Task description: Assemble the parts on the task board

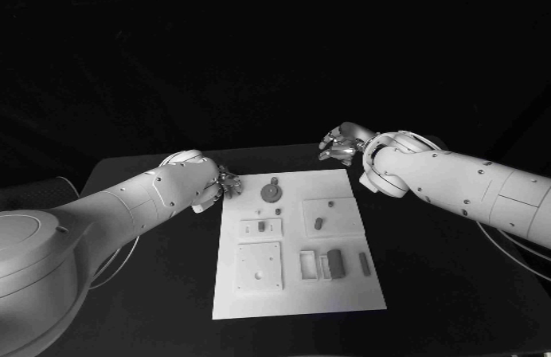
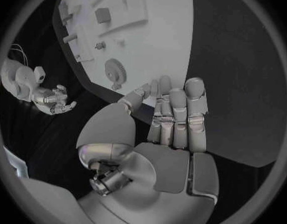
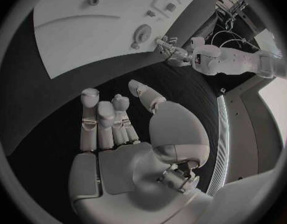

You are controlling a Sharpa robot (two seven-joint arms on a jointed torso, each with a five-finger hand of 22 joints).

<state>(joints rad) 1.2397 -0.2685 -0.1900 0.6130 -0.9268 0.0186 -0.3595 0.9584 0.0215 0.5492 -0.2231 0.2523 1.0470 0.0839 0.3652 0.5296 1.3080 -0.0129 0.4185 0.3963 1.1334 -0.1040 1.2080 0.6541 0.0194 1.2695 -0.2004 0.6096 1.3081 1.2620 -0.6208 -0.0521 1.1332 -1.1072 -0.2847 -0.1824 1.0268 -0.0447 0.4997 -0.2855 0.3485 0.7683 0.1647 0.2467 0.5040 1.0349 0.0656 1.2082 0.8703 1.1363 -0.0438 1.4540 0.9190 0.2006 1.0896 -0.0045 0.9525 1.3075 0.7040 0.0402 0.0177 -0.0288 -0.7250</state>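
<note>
Waiting at the start: left hand point(image 1: 220, 184) at the far left corner of the white board point(image 1: 345, 293), fingers bent and nearly closed, holding nothing. Right hand point(image 1: 342, 144) just beyond the far right corner, released. Round gear-like part point(image 1: 272, 191) lying nearest the left hand, probably first to pinch. Black table point(image 1: 459, 293), dark room behind.

The left hand point(image 1: 225, 183) is held at nine o'clock, fingers curled towards the thumb, nothing gripped. The right hand point(image 1: 342, 143) is raised at one o'clock, fingers loosely spread, nothing held.
</note>
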